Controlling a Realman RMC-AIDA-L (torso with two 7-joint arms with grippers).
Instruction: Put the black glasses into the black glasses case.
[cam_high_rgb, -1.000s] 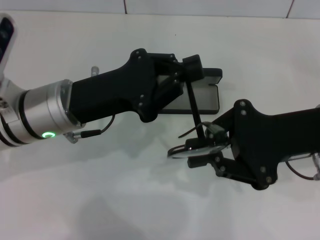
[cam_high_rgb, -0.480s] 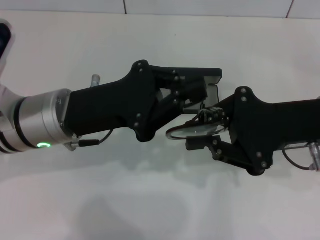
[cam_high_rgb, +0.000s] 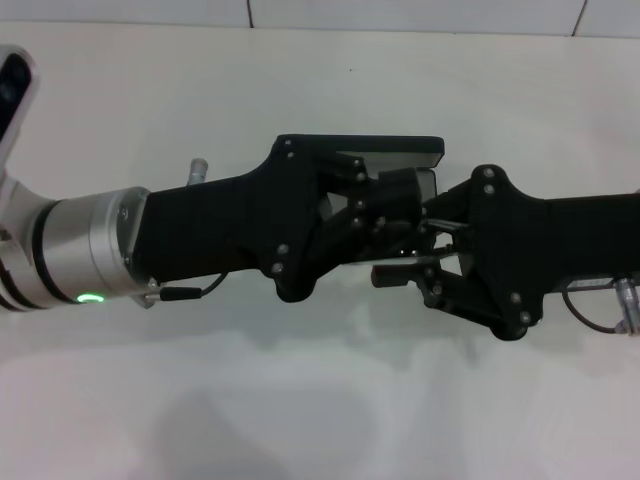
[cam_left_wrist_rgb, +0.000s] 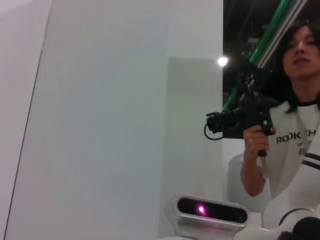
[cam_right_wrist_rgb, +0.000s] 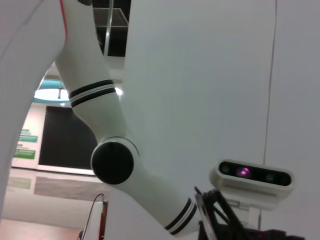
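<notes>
A bare white table (cam_high_rgb: 300, 420) fills the head view, while the left wrist view shows a white wall (cam_left_wrist_rgb: 110, 110) and, at three o'clock, a person (cam_left_wrist_rgb: 295, 120) in a white shirt holding a black camera rig (cam_left_wrist_rgb: 245, 117).

The left gripper (cam_high_rgb: 415, 200) and right gripper (cam_high_rgb: 425, 262) are chunky matte-black linkages dotted with small round screws. The left arm has a silver cylindrical wrist with black bands, a glowing green ring light, and a thin black cable. Upper links are white with black stripes.
</notes>
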